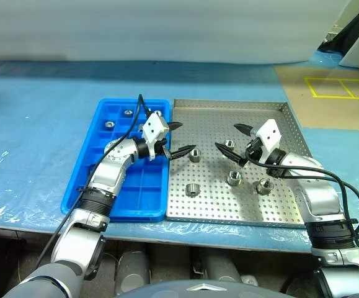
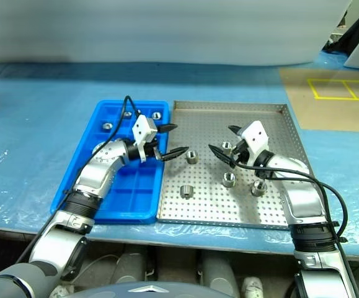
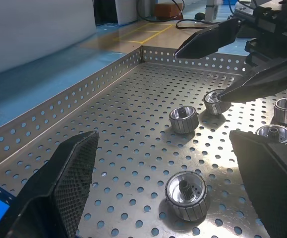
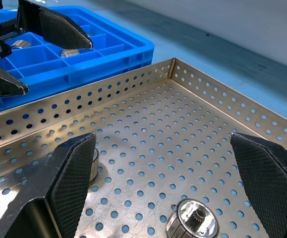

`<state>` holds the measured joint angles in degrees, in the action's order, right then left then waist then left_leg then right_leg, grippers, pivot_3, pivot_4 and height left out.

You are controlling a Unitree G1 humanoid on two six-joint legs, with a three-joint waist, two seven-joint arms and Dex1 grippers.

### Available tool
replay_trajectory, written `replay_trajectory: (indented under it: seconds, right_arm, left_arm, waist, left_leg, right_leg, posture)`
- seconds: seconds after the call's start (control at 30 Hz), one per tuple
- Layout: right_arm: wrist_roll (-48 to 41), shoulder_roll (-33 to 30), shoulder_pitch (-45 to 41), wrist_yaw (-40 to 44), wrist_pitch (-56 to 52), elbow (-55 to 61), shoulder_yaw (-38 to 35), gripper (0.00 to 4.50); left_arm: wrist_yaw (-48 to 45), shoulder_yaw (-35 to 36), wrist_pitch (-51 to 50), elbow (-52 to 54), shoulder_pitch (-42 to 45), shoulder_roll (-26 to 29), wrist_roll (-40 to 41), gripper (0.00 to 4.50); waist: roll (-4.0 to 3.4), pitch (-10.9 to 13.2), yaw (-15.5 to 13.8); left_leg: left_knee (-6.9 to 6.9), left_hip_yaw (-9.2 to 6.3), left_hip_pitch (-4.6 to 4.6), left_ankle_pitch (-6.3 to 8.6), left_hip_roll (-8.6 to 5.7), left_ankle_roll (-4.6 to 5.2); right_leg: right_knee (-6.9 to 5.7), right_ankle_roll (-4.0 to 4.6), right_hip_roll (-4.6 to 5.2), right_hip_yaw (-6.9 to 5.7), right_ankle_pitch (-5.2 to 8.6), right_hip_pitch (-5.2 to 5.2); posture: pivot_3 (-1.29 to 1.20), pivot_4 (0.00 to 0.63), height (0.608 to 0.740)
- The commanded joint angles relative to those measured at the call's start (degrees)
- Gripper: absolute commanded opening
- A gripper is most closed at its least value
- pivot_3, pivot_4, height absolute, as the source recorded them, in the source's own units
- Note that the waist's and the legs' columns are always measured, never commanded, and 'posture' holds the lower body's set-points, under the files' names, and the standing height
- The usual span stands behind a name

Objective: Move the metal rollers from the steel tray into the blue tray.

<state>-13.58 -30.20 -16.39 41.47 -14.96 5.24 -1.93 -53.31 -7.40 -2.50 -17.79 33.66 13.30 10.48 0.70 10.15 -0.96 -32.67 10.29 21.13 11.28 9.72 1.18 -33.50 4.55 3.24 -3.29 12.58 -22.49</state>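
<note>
Rollers (image 1: 195, 155): 5 on the steel tray (image 1: 260, 112), some in the blue tray (image 1: 105, 108). Both pincers, left (image 1: 178, 139) and right (image 1: 235, 138), gape empty, close together; converging risks a clash or nudging one away.

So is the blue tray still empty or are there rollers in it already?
Not empty. The blue tray already holds four metal rollers in its far compartments; five remain on the steel tray.
</note>
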Motion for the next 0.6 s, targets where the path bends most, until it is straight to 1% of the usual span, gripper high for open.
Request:
replay_trajectory:
  seconds: [0.03,0.4,0.47,0.53,0.6]
  right_arm:
    - [-0.2,-0.1,0.0,0.3,1.1,0.6,-0.1,4.5]
    - [-1.3,-1.0,1.8,-1.3,-1.3,4.6,-1.9,4.5]
    - [-1.7,-1.1,2.9,-2.1,-2.2,6.3,-2.6,4.5]
    - [-1.9,-1.6,4.7,-3.0,-3.0,8.6,-4.1,4.5]
    - [-2.0,-2.1,6.9,-3.8,-3.7,10.7,-5.5,4.5]
  left_arm:
    - [-0.1,-0.4,0.2,1.9,0.5,0.1,0.4,4.44]
    - [-2.2,-0.8,-0.7,0.3,2.9,-0.9,1.5,4.44]
    - [-4.3,-2.0,-2.8,0.4,3.9,-0.1,1.4,4.44]
    - [-6.2,-4.4,-7.0,-1.4,5.9,1.1,-0.3,4.44]
    - [-7.8,-6.5,-8.8,-3.7,7.9,2.2,-2.1,4.44]
  waist:
    - [0.0,0.0,0.0]
    - [0.0,0.0,0.1]
    - [0.0,0.0,0.2]
    - [-0.01,0.0,0.2]
    - [-0.02,0.0,0.3]
  left_leg:
    - [0.0,0.0,0.0,0.0,0.0,0.0]
    - [0.0,0.0,0.0,0.0,0.0,0.0]
    - [0.0,0.01,0.01,0.0,0.0,0.0]
    - [0.0,0.02,0.0,0.0,0.0,0.0]
    - [0.01,0.03,-0.02,-0.01,0.0,0.0]
  right_leg:
    - [0.0,0.0,0.0,0.0,0.0,0.0]
    - [0.01,0.0,0.0,0.0,0.0,0.0]
    - [0.01,0.0,0.0,0.0,0.0,-0.01]
    - [0.0,0.0,0.0,0.0,0.0,-0.01]
    - [0.0,0.0,0.0,0.01,0.0,0.0]
  posture:
    - [-0.16,0.15,0.74]
    - [-0.23,0.15,0.74]
    - [-0.26,0.15,0.74]
    - [-0.31,0.15,0.74]
    - [-0.36,0.15,0.74]
